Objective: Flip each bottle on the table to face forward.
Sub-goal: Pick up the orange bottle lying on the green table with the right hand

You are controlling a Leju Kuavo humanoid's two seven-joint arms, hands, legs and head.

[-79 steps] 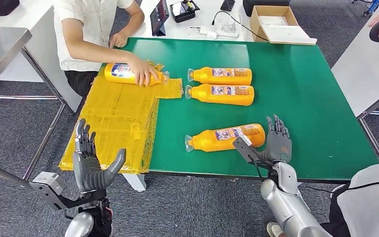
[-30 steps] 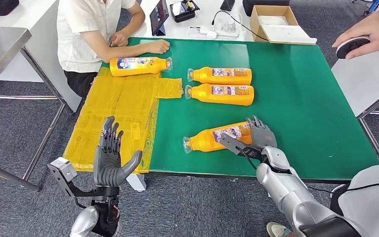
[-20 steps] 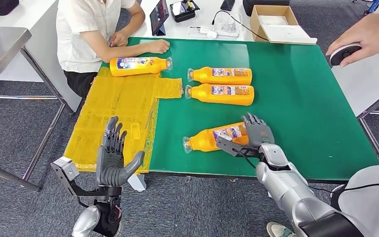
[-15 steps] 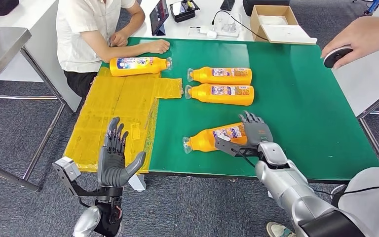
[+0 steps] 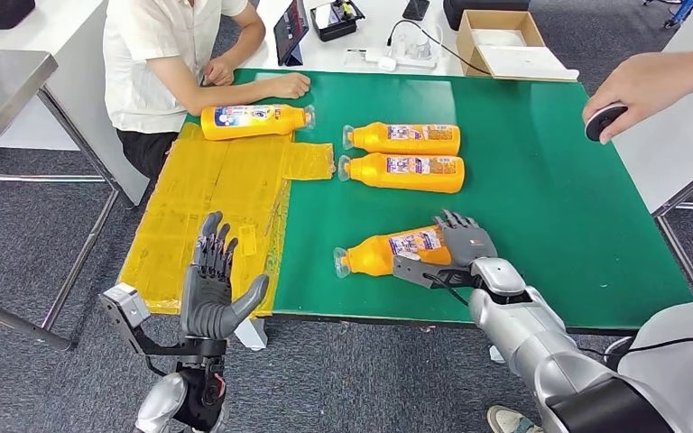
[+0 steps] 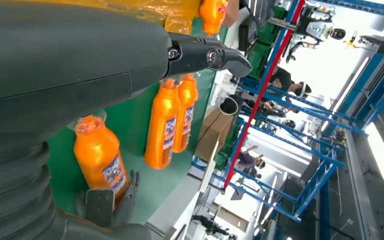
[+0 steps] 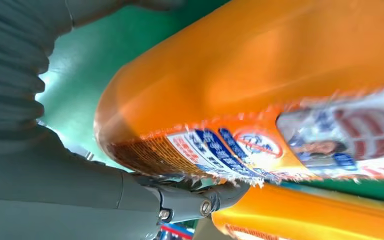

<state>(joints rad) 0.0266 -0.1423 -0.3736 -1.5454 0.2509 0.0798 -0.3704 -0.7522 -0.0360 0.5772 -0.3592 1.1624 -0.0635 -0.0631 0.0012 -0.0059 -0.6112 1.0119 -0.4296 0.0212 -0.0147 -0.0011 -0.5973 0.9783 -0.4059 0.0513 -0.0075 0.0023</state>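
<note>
Green bench [image 5: 541, 153]: right hand [image 5: 466, 245] fingers clasp near bottle [image 5: 395, 252], unflipped; left hand [image 5: 211, 289] spread, empty; three bottles remain.

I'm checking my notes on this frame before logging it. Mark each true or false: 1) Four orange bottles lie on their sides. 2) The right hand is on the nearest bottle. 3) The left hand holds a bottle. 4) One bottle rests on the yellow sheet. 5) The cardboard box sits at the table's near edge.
1) True: the nearest bottle, a pair of bottles and the far-left bottle all lie flat.
2) True: the right hand grips its base end.
3) False: the left hand is open, off the table, holding nothing.
4) True: the far-left bottle lies on the yellow sheet.
5) False: the cardboard box sits at the far edge.
</note>
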